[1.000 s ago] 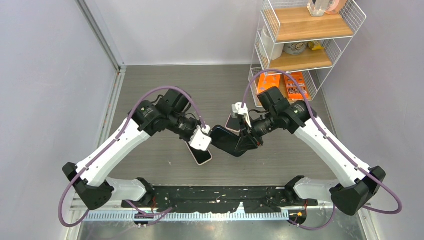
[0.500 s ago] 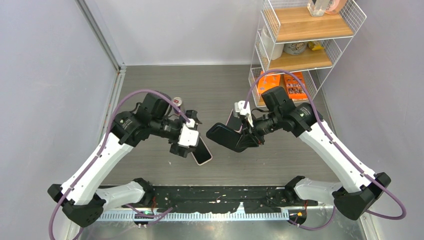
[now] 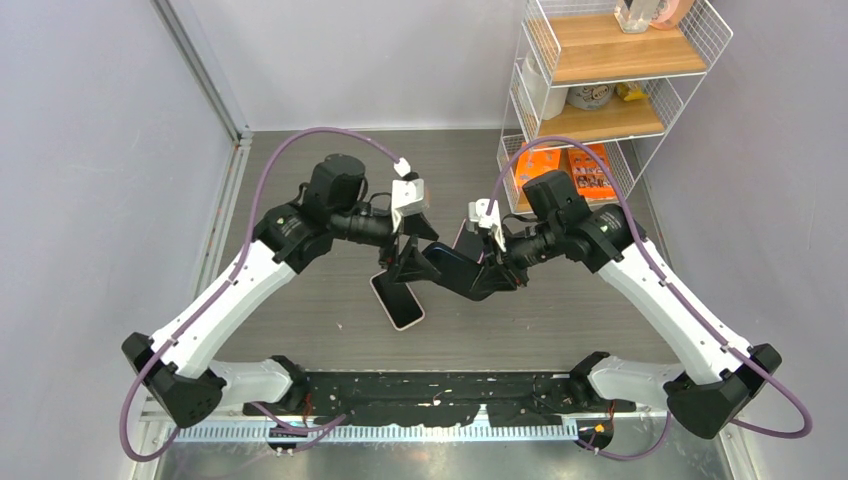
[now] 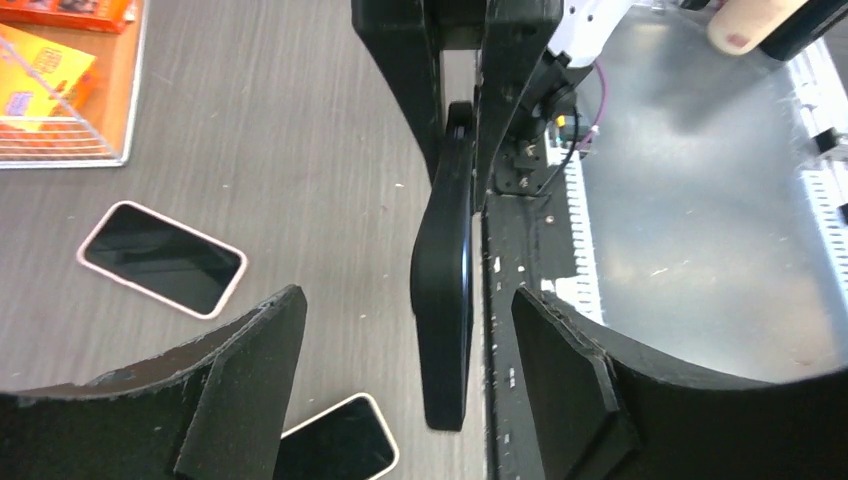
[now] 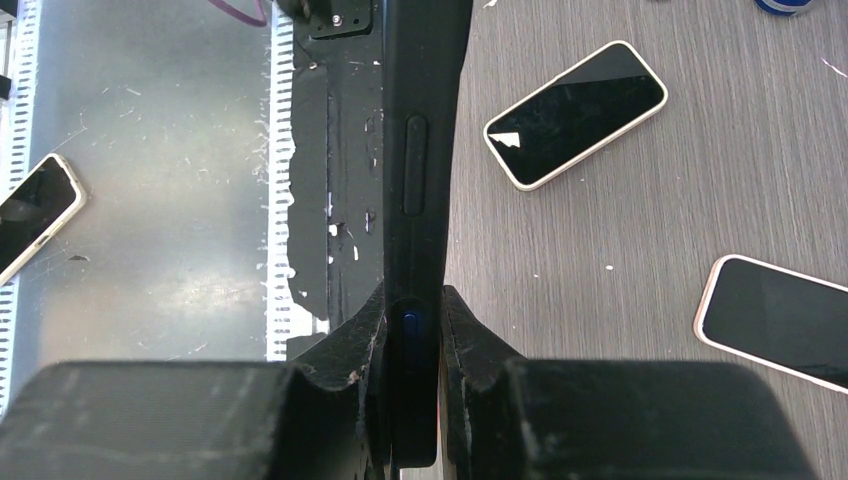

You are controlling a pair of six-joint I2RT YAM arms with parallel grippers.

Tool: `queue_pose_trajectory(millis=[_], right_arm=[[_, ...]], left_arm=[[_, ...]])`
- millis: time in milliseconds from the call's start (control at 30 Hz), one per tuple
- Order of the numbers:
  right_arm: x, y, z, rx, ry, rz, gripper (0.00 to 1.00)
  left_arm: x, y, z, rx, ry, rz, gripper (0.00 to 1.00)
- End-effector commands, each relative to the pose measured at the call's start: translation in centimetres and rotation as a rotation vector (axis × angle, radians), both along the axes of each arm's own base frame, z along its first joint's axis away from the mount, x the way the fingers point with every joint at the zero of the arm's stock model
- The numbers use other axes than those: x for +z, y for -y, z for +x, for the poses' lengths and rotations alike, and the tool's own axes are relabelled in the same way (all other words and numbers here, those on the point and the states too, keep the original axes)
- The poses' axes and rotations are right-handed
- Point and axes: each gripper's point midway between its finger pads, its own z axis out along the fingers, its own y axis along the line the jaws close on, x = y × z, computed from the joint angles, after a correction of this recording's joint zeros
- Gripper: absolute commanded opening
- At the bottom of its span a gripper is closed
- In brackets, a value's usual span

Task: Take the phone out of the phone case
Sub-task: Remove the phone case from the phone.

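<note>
2 loose phones [image 4: 160, 258] [image 4: 338, 443], 1 black phone case [image 4: 445, 260], 1 shelf rack [image 3: 600, 50].

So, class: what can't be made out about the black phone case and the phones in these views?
- Whether the black phone case holds a phone: it is edge-on in both wrist views, and the right gripper partly covers it from above.
- Pale-rimmed phone, left wrist view: cut off by the bottom edge.

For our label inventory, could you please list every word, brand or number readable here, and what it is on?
No text can be read.
Orange boxes in the wire rack: print too blurred to read.
Phones and black case: no markings visible.
</note>
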Motion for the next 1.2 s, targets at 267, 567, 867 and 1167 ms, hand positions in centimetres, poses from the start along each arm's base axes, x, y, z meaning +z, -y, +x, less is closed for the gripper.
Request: queue_pose_trajectory(millis=[267,567,867,1167], right_arm=[[2.6,-1.3,1.0,0.015,0.068,0.079,0.05],[3.0,-1.7,1.0,0.023,0.053,0.089,0.05],[3.7,-1.3,2.0,-0.051,0.061,0.089,0.6],[6.0,-0.6,4.0,-0.132,0.053,0.18,0.86]], left_arm=[[2.5,3.2,-1.7,-0.077,-0.077,-0.092,0.39],[0.6,2.6,-1.8,-0.101,0.002,-0.044,0.0],[3.3,1.0,0.0,0.006,0.082,-0.151,0.0],[9.2,-2.3,1.5,0.129,0.048,-0.331,0.0]])
